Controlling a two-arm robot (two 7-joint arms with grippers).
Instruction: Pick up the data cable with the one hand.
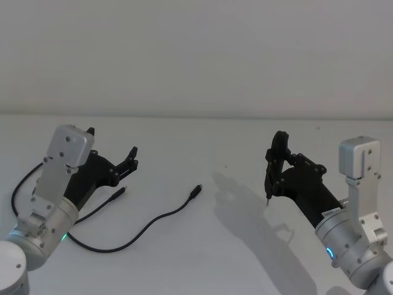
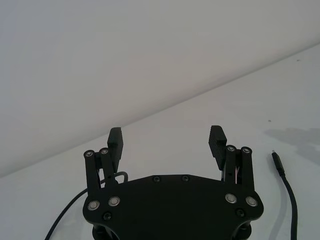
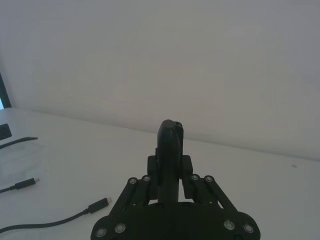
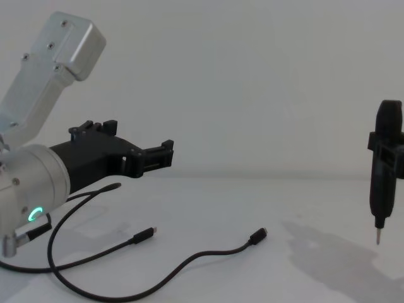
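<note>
Matte white table (image 1: 202, 264), thin black data cable (image 1: 163, 214)

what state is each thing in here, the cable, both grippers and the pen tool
data cable, lying loose and curved on the table, both plugs free, not gripped
left gripper, jaws open, empty, raised off the table near the cable
right gripper, jaws shut on the pen-like tool
pen-like tool, held upright, metal tip down

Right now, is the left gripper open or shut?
The left gripper is open: its pads stand wide apart, nothing between them; the data cable lies ungripped.
</note>
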